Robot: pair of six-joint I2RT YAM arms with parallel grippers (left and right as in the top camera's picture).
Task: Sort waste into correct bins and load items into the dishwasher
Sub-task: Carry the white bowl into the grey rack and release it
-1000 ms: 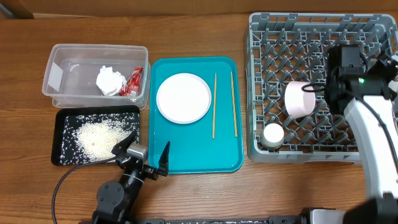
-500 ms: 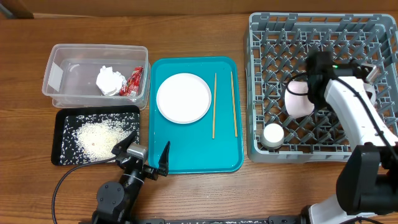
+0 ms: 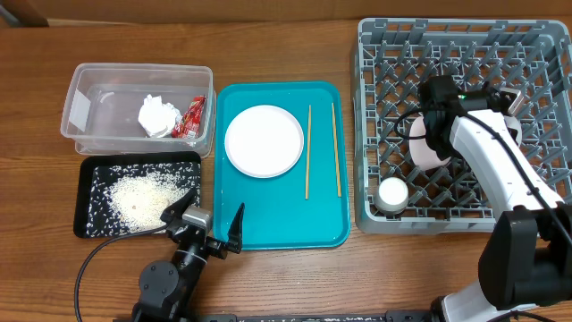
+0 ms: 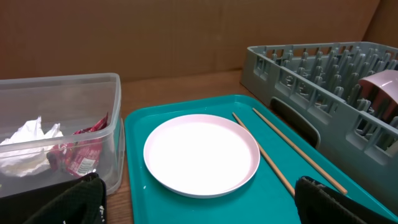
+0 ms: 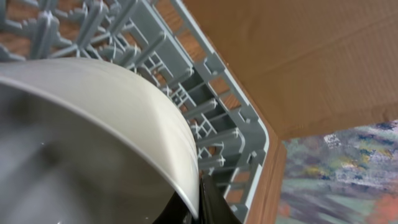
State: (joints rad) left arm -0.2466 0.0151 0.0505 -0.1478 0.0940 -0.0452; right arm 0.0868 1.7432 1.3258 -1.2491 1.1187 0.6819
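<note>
My right gripper (image 5: 200, 202) is shut on the rim of a light grey bowl (image 5: 93, 124) and holds it over the grey dish rack (image 3: 375, 54), right beside the pale pink bowl (image 3: 418, 154) that stands on its side there. The overhead view hides the grey bowl under the arm. A small white cup (image 3: 391, 192) sits in the rack's front left. My left gripper (image 3: 211, 220) is open and empty at the teal tray's front edge. The round plate (image 3: 264, 141) and two chopsticks (image 3: 308, 152) lie on that tray.
The clear tub (image 3: 89, 80) at the back left holds the white tissue (image 3: 155, 114) and red wrapper (image 3: 191, 118). The black tray (image 3: 89, 170) in front of it holds rice (image 3: 138, 197). The teal tray (image 3: 268, 219) lies between the bins and the rack.
My right arm has swung left across the rack, from its right side to beside the pink bowl. The left arm has not moved.
</note>
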